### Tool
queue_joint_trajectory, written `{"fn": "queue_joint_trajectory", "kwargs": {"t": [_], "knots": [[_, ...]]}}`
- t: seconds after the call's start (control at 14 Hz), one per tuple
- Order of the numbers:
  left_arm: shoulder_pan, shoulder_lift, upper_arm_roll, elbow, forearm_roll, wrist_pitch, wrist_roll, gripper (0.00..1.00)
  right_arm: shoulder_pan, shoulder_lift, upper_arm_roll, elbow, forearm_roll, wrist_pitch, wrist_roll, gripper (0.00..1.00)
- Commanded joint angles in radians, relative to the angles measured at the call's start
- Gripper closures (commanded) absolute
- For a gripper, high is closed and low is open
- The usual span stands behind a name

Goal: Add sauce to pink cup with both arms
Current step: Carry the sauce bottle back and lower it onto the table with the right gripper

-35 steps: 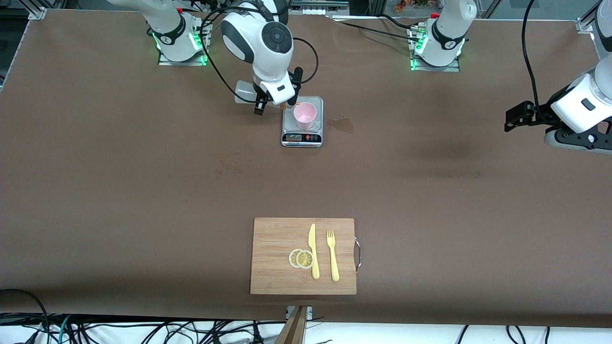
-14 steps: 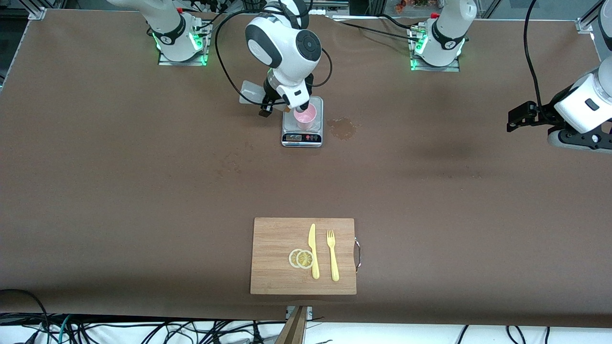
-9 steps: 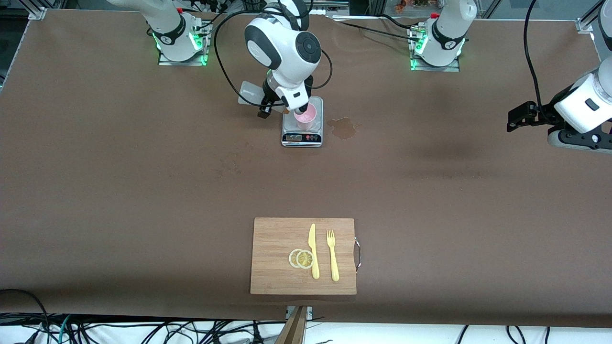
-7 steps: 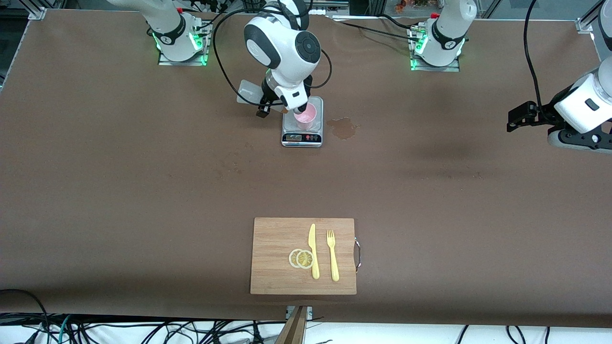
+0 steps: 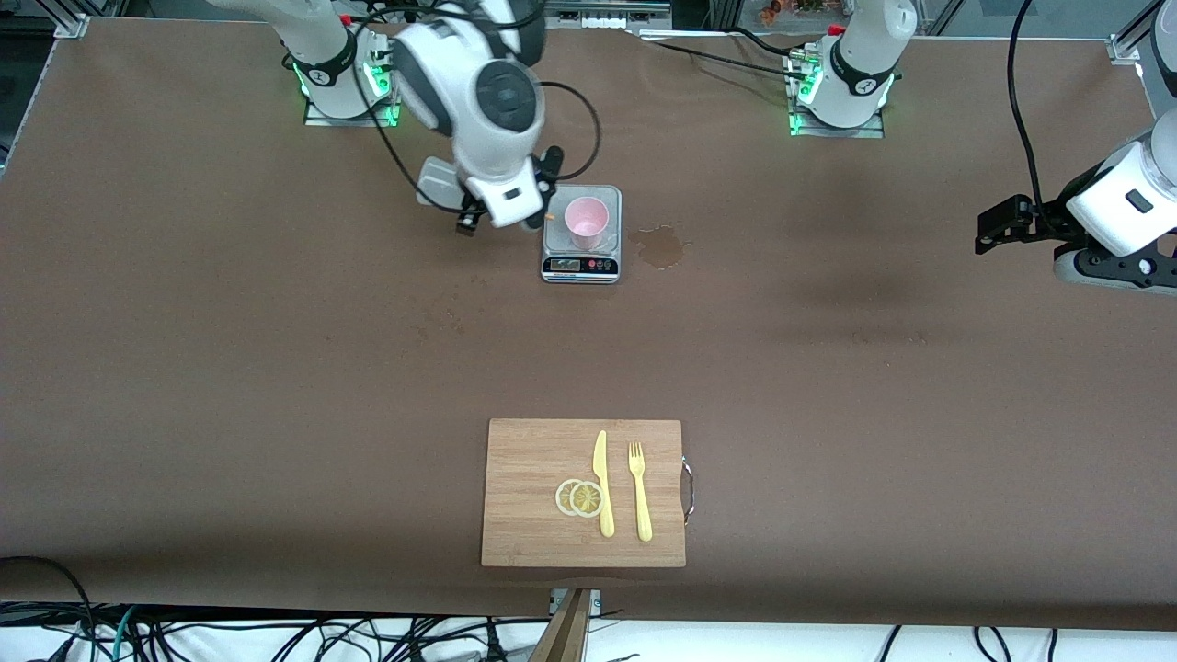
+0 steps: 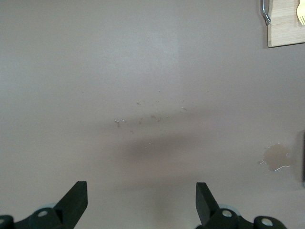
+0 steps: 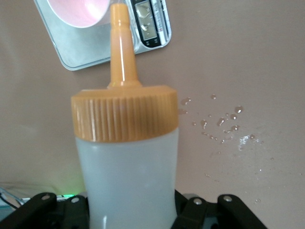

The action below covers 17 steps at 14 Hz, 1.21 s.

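The pink cup [image 5: 586,221] stands on a steel scale [image 5: 581,262]. My right gripper [image 5: 501,207] is shut on the sauce bottle [image 5: 439,184] and holds it tilted, in the air beside the scale toward the right arm's end. The orange nozzle tip [image 5: 549,217] points at the cup and stops short of its rim. The right wrist view shows the frosted bottle [image 7: 127,162], its orange cap [image 7: 125,114], the cup [image 7: 81,12] and the scale [image 7: 90,52]. My left gripper [image 5: 988,230] waits open and empty over the table at the left arm's end [image 6: 141,195].
A brown spill [image 5: 660,244] lies on the table beside the scale toward the left arm's end; it also shows in the left wrist view [image 6: 276,156]. A wooden cutting board [image 5: 533,460] with a yellow knife, a fork and lemon slices lies near the front camera.
My right arm has swung the bottle off the cup toward the right arm's end; the nozzle, which was over the cup, is now beside the scale. The left arm has not moved.
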Motion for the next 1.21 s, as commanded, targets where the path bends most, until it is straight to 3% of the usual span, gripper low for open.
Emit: {"fn": "queue_joint_trajectory", "kwargs": {"t": [0.0, 0.71, 0.93, 1.14], "knots": [[0.005, 0.016, 0.000, 0.035, -0.009, -0.023, 0.011, 0.00, -0.143, -0.033, 0.023, 0.003, 0.128, 0.038, -0.167, 0.68], [0.007, 0.014, 0.003, 0.038, -0.011, -0.022, 0.011, 0.00, -0.554, -0.001, 0.024, -0.058, 0.712, 0.098, -0.859, 0.68], [0.007, 0.014, 0.001, 0.037, -0.011, -0.022, 0.011, 0.00, -0.669, 0.096, 0.021, -0.077, 0.860, 0.045, -1.191, 0.68], [0.005, 0.014, 0.001, 0.038, -0.011, -0.022, 0.011, 0.00, -0.727, 0.251, 0.017, -0.078, 0.992, 0.006, -1.509, 0.68]]}}
